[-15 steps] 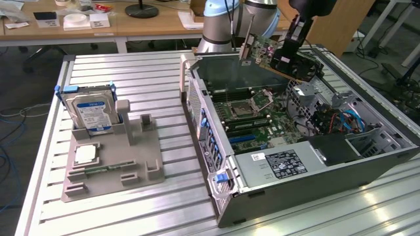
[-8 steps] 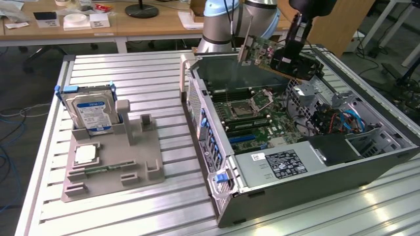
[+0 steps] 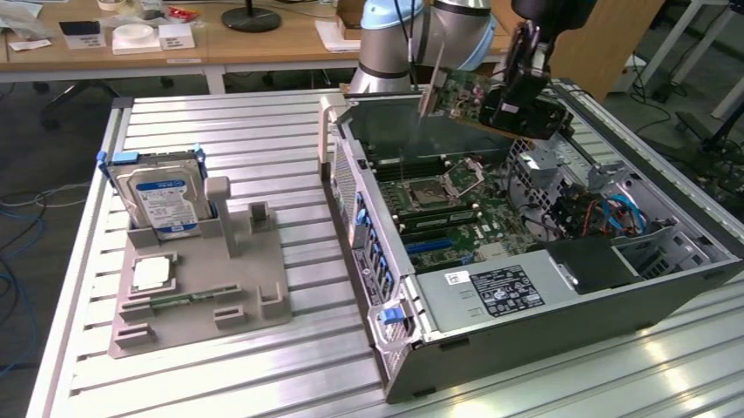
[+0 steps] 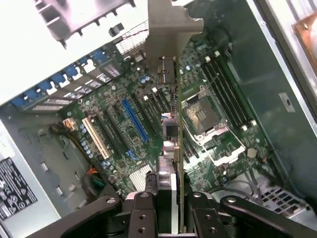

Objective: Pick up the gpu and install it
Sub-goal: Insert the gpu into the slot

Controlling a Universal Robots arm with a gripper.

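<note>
Currently: pincer [image 3: 507, 97] clamped on gpu [image 3: 463, 91]. Card held in air, tilted, above open computer case [image 3: 651, 300] lying on slatted desk [image 3: 233, 131]. Card clear of motherboard [image 3: 459, 213], not seated. Silver bracket [image 3: 427, 97] at card's end toward exterior view's left. Wrist view: card seen edge-on between pincer fingers [image 4: 142, 218], blue slot [image 4: 134, 119] on board beneath, near card's line. Hard drive [image 3: 163, 198] upright in grey holder [image 3: 215, 300], well apart from case, at exterior view's left.
</note>
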